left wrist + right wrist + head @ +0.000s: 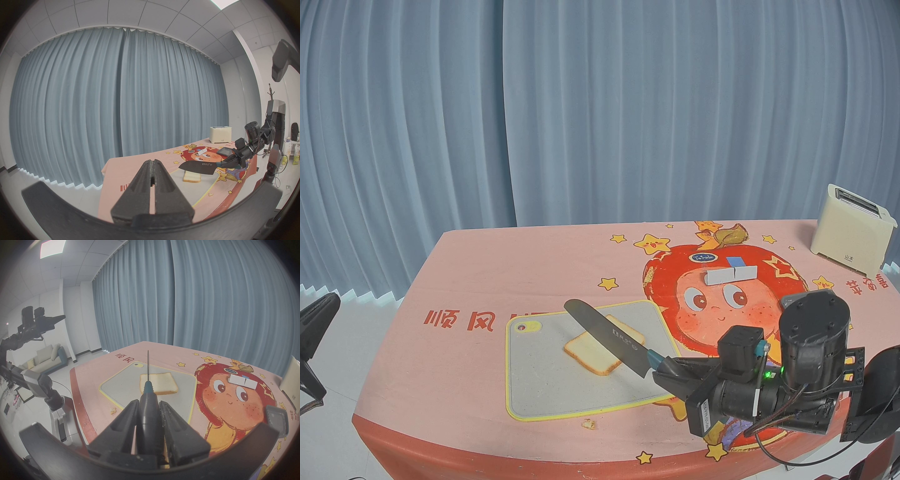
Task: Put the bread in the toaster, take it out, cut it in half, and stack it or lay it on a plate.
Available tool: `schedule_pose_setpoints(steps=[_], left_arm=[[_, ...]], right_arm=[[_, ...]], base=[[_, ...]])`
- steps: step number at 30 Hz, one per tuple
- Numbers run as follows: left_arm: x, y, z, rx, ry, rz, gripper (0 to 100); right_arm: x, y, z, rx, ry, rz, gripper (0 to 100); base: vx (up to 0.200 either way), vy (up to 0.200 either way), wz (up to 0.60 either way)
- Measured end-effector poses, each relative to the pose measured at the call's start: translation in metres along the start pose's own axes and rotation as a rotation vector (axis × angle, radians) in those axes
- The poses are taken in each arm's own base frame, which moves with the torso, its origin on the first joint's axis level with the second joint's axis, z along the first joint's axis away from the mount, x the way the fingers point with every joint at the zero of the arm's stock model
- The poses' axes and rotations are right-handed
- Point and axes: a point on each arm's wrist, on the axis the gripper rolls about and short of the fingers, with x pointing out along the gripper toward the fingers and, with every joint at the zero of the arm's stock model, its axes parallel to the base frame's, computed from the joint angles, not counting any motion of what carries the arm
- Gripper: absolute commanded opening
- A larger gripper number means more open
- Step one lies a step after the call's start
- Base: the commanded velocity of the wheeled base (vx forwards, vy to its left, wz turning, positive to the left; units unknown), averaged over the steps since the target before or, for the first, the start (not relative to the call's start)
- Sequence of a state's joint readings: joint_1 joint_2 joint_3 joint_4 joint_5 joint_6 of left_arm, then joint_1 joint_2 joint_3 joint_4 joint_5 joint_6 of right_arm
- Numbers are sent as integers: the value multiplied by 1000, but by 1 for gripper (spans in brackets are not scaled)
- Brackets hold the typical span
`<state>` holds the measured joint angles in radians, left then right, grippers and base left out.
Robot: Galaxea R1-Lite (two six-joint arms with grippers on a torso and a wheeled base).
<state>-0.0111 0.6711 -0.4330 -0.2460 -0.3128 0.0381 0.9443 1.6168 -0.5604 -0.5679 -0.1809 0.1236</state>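
At table's near edge: right gripper [148,408] clamped on knife [606,336] handle, blade angled out over bread [599,355]. It looks raised and not yet cutting. Left gripper [152,175] hangs off table's left side, fingers pressed together, empty. Bread is one whole slice, flat on board [550,381], just ahead of right gripper, under mid-blade. Toaster [853,230] at far right corner, well apart from bread. Judged: toaster stage over; halving and plating remain.
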Motion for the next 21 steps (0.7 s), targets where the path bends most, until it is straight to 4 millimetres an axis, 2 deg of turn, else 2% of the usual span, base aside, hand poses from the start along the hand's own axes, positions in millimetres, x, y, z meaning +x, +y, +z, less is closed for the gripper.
schedule_pose_setpoints(steps=[12, 21], left_arm=[[43, 11, 19, 15, -25, -102, 0], [71, 7, 32, 8, -50, -205, 0]], right_arm=[[1, 1, -1, -2, 5, 1, 0], [2, 2, -2, -5, 10, 5, 0]], base=[[0, 0, 0], [0, 0, 0]])
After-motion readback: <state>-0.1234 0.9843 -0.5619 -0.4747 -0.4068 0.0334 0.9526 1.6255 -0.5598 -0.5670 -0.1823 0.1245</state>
